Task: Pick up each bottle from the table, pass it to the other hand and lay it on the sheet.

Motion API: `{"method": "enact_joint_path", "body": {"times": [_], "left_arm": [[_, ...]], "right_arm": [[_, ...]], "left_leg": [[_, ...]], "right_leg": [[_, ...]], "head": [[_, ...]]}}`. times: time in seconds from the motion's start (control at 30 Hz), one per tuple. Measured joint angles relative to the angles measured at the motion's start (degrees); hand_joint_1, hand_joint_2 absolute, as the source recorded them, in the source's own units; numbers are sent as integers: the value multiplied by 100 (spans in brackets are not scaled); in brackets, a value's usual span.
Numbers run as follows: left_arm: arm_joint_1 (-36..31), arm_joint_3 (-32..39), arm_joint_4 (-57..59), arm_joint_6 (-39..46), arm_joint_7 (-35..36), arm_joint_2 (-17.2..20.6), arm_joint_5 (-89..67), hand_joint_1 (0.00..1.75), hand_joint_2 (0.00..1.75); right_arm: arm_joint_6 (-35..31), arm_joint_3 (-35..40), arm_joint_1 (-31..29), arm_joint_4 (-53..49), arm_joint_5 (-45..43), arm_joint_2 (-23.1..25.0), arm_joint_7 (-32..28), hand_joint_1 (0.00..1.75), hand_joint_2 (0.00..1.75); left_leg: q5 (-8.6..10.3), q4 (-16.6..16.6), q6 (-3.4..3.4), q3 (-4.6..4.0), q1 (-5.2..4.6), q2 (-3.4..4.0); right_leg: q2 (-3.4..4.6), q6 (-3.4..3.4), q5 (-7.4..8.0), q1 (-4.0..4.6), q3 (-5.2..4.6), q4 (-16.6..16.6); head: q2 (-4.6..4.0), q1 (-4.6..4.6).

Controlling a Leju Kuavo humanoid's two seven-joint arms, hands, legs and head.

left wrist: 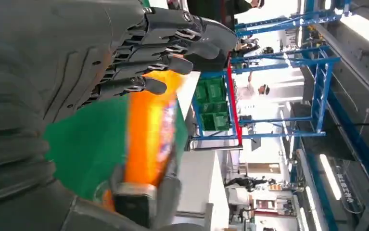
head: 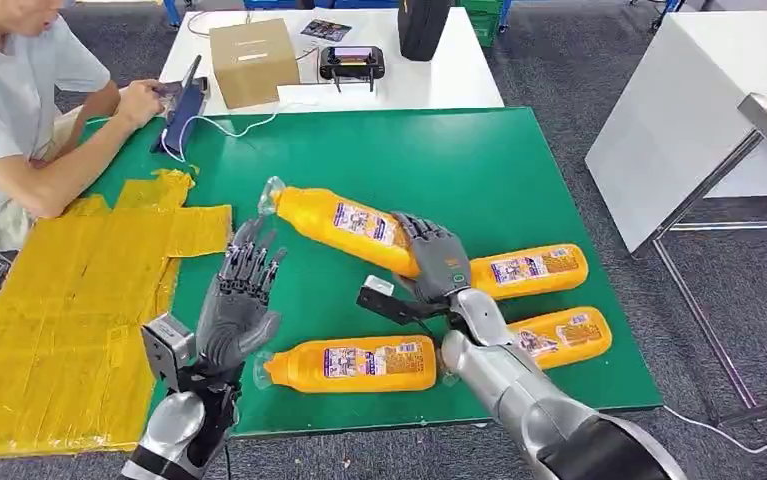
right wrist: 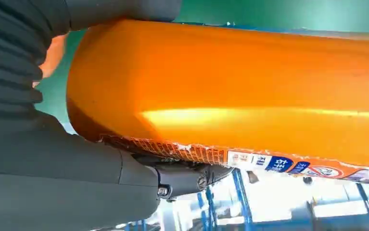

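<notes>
My right hand (head: pixel 437 262) grips the base end of an orange bottle (head: pixel 344 227) and holds it tilted above the green table (head: pixel 479 170), its clear cap pointing left and away. The same bottle (right wrist: pixel 230 86) fills the right wrist view, held in the right hand (right wrist: pixel 52 159). My left hand (head: pixel 239 305) is raised just left of the bottle with its fingers spread, holding nothing; in the left wrist view the left hand (left wrist: pixel 76 67) shows its fingers (left wrist: pixel 172 43) apart, the bottle (left wrist: pixel 148 130) beyond them. The yellow sheet (head: pixel 69 310) lies at the left.
Three more orange bottles lie on the table: one near the front edge (head: pixel 354 364), two at the right (head: pixel 529 270) (head: pixel 559 338). A person (head: pixel 19 110) sits at the far left beside the sheet. A cardboard box (head: pixel 252 60) stands on the white table behind.
</notes>
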Motion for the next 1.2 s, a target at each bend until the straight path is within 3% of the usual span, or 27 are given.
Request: {"method": "enact_joint_path", "body": {"times": [0.23, 0.37, 0.53, 0.73, 1.2], "left_arm": [[93, 0, -61, 7, 0, 15, -81, 0, 175], [117, 0, -87, 100, 37, 24, -220, 0, 175], [113, 0, -87, 142, 63, 26, -312, 0, 175], [4, -24, -92, 177, 68, 28, -483, 0, 175], [-161, -22, -92, 212, 122, 31, -514, 0, 175]], "right_arm": [[28, -1117, 424, -937, -1094, 129, -810, 175, 175], [929, -1352, 773, -1624, -2116, 212, -1133, 175, 175], [1328, -1258, 1204, -2368, -2244, 304, -1096, 175, 175], [2144, -652, 1641, -3027, -2356, 297, -1054, 175, 175], [1873, 807, 1958, -3253, -1266, 278, -841, 175, 175]], "left_leg": [[0, 0, 0, -2, 0, -1], [0, 0, 0, -1, 0, 0], [0, 0, -1, -6, 1, 0], [-1, -1, -1, -6, 1, 4], [-1, -2, -1, -8, 1, 3]], "right_leg": [[0, -1, -1, 0, -1, 0], [1, -1, -1, 1, -3, 0], [0, -2, -2, 2, -10, 0], [3, -3, -3, 1, -13, 0], [3, -4, -4, 1, -15, 0]], "head": [[0, -2], [0, 0], [0, 0], [0, 0], [0, 2]]}}
